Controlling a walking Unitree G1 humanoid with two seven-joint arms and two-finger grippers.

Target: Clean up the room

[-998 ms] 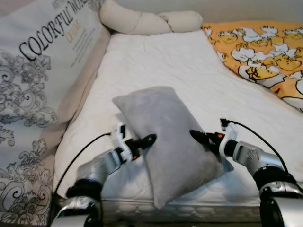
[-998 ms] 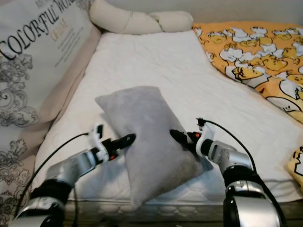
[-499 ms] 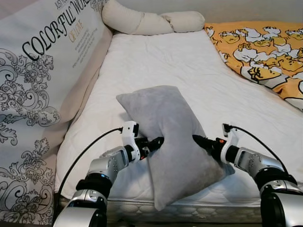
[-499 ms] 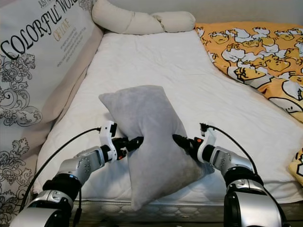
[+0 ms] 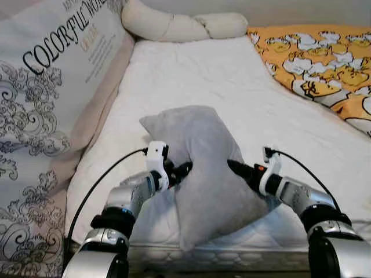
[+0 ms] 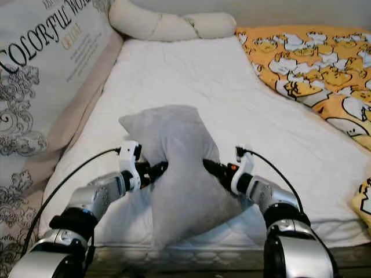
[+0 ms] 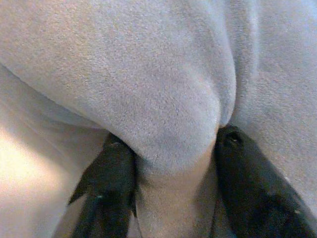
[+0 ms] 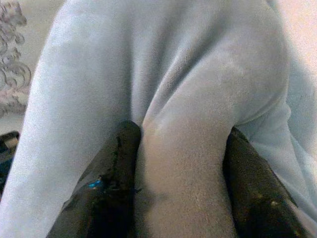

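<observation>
A grey pillow lies on the white mattress near its front edge, bunched up and narrow between my two grippers. My left gripper presses into its left side. In the left wrist view its fingers hold a fold of the grey pillow between them. On the opposite side, my right gripper digs into the pillow. The right wrist view has a ridge of the pillow pinched between the black fingers.
A large cushion printed with letters and grey scrolls leans along the left of the bed. A cream knotted bolster lies at the far end. An orange duck-print blanket covers the right side. The mattress front edge is just below my arms.
Both grippers have moved inward and closed on the pillow's sides. The pillow has gone from lying flat and wide to squeezed and humped up. The camera has barely shifted.
</observation>
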